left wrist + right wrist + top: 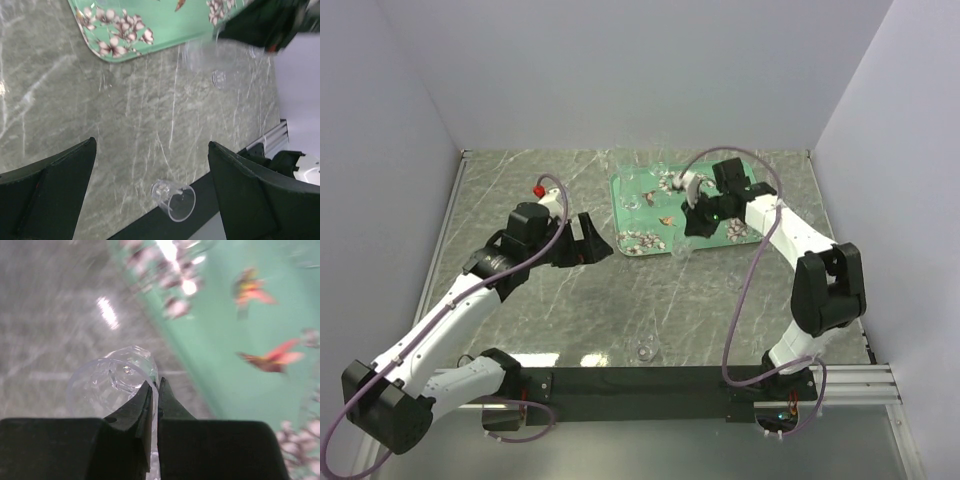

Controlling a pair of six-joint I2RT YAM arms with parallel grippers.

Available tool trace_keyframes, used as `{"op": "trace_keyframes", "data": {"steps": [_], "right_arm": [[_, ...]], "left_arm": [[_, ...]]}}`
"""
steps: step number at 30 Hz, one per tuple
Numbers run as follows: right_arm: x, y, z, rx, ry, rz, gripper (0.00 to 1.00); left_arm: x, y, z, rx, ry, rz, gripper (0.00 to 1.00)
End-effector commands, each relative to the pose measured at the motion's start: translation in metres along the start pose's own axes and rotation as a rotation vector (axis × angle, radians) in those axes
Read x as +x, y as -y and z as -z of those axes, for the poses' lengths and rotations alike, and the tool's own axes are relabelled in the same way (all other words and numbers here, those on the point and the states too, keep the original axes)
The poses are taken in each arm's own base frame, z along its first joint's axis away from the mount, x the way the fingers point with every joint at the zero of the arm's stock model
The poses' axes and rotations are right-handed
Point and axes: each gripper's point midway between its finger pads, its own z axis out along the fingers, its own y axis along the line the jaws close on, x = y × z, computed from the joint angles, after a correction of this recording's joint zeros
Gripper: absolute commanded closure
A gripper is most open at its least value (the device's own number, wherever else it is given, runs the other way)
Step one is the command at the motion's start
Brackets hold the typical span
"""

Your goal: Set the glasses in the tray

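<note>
Just off the tray's (645,215) near edge, your right gripper (155,385) pinches a glass (107,382) by its rim. Your left gripper (152,145) hangs open left of the tray; another glass (175,200) lies well short of it.

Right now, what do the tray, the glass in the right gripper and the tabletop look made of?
The tray: smooth teal with printed flowers, slight sheen; plastic or lacquered metal, can't tell. The glass pinched by the right gripper: clear, colourless, bright highlights; glass or hard plastic. The tabletop: grey-green with white veins, glossy reflections; marble or a marble-print laminate.
</note>
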Motion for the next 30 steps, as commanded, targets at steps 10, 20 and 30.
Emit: {"op": "trace_keyframes", "data": {"steps": [10, 20, 30], "right_arm": [[-0.054, 0.128, 0.002, 0.551, 0.161, -0.666, 1.0], [-0.044, 0.173, -0.025, 0.652, 0.099, -0.754, 1.0], [-0.034, 0.178, -0.038, 0.65, 0.053, -0.759, 0.83]], "left_arm": [[0.018, 0.005, -0.004, 0.05, -0.077, 0.051, 0.0], [0.04, -0.008, -0.009, 0.033, -0.112, 0.103, 0.02], [0.073, 0.003, -0.019, 0.073, -0.207, 0.082, 0.03]]}}
